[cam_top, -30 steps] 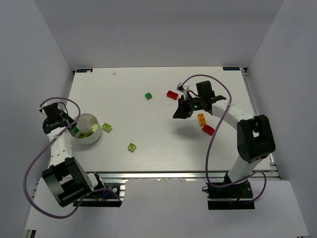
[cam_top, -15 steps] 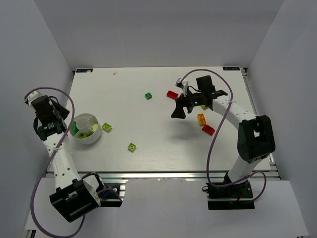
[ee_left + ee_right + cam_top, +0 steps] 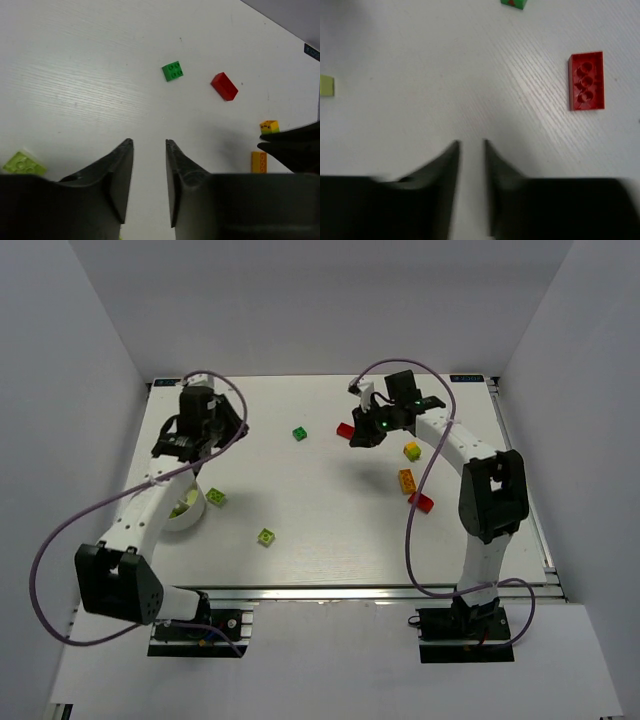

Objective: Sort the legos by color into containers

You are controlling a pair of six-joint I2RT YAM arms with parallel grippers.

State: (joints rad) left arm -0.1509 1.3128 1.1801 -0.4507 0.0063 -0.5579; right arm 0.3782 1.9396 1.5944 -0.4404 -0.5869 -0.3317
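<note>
While the left jaws and right jaws hang narrowly parted, holding nothing, a lime brick (image 3: 216, 497) lies just beside the white dish (image 3: 198, 512); a dark green brick (image 3: 299, 433) and a red brick (image 3: 346, 430) lie well apart from it on the desk.

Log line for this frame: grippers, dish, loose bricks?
left gripper open, empty | right gripper open, empty, red brick ahead-right | white dish partly hidden | dark green brick unsorted
</note>
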